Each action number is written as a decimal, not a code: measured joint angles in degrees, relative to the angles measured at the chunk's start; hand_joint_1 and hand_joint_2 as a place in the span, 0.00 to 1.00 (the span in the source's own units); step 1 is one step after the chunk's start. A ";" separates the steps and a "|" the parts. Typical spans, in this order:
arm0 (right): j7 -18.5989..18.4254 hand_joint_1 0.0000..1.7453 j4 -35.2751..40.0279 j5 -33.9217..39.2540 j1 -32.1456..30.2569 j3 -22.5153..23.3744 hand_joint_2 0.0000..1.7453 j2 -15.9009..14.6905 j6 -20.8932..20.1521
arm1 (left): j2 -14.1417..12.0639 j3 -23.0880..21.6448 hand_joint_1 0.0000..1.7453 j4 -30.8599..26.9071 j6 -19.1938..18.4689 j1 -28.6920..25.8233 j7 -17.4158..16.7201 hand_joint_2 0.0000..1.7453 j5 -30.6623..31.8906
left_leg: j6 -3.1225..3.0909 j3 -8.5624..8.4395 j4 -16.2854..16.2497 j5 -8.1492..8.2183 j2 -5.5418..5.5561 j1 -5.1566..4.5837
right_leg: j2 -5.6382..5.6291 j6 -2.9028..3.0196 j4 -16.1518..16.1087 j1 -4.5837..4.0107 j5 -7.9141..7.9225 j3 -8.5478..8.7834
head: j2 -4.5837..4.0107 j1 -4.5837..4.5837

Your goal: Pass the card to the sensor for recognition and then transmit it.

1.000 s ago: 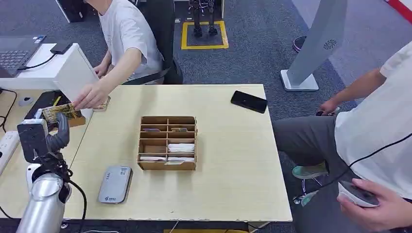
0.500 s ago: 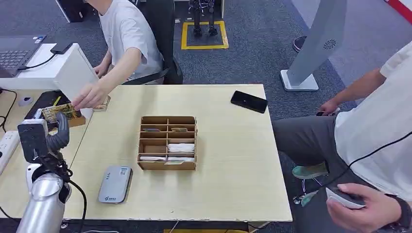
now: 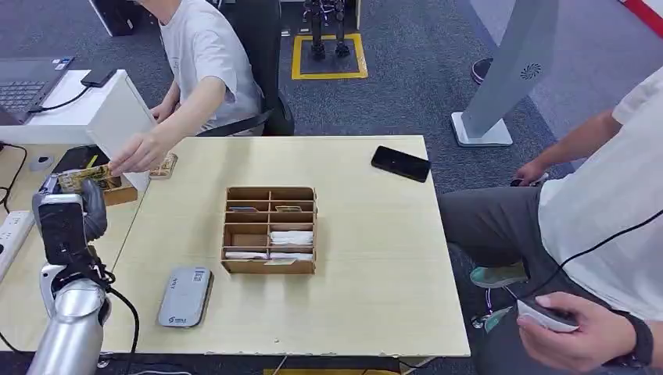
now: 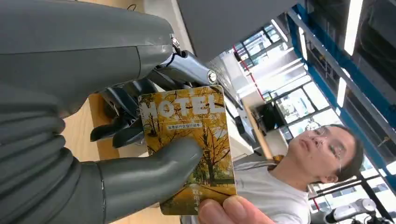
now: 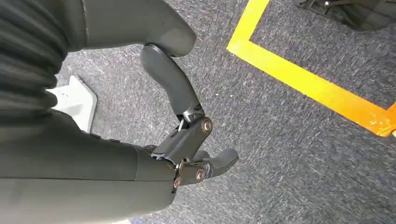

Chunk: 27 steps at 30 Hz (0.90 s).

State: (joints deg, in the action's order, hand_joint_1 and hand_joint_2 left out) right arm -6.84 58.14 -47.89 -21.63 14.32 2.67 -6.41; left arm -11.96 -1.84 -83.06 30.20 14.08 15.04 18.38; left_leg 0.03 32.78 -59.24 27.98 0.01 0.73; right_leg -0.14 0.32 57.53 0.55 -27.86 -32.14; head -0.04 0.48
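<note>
My left hand (image 3: 69,221) pinches the yellow hotel card (image 4: 189,147), raised higher than a second ago.
The seated person's hand (image 3: 134,153) now touches it; handover looks imminent.

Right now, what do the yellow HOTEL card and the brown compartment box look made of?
Yellow HOTEL card: likely glossy printed plastic; thin, stiff, rounded corners, held by the left hand.
Brown compartment box: probably thin plywood or fibreboard, matte, with slotted dividers.
</note>
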 joint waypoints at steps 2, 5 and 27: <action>-0.50 0.00 -0.02 1.85 0.00 -1.31 1.00 -0.65 0.96 | 0.02 0.00 1.00 0.35 0.55 0.00 0.59 1.00 0.55 | 0.00 0.00 0.00 0.00 0.00 0.00 | 0.00 0.00 0.00 0.00 0.00 0.00 | 0.00 0.00; -1.27 0.00 -0.15 4.04 -0.03 -3.59 1.00 -1.77 2.14 | 0.02 0.00 1.00 0.92 0.94 0.00 1.03 1.00 0.98 | 0.00 0.00 0.00 0.00 0.00 0.00 | 0.00 0.00 0.00 0.00 0.00 0.00 | 0.00 -0.02; -5.79 0.00 -0.48 16.16 -0.52 -17.67 1.00 -8.37 8.46 | 0.48 0.00 0.00 2.45 1.51 0.12 -0.94 1.00 3.54 | 0.00 0.00 -0.01 0.00 -0.02 0.00 | -0.02 0.00 0.00 0.00 0.00 -0.02 | 0.00 0.02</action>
State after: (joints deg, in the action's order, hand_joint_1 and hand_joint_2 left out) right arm -12.63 57.66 -31.74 -22.15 -3.35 -5.71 2.05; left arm -11.47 -1.84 -80.61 31.71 14.20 14.10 21.92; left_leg 0.03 32.77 -59.25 27.98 -0.01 0.73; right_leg -0.15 0.32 57.53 0.56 -27.86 -32.16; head -0.04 0.50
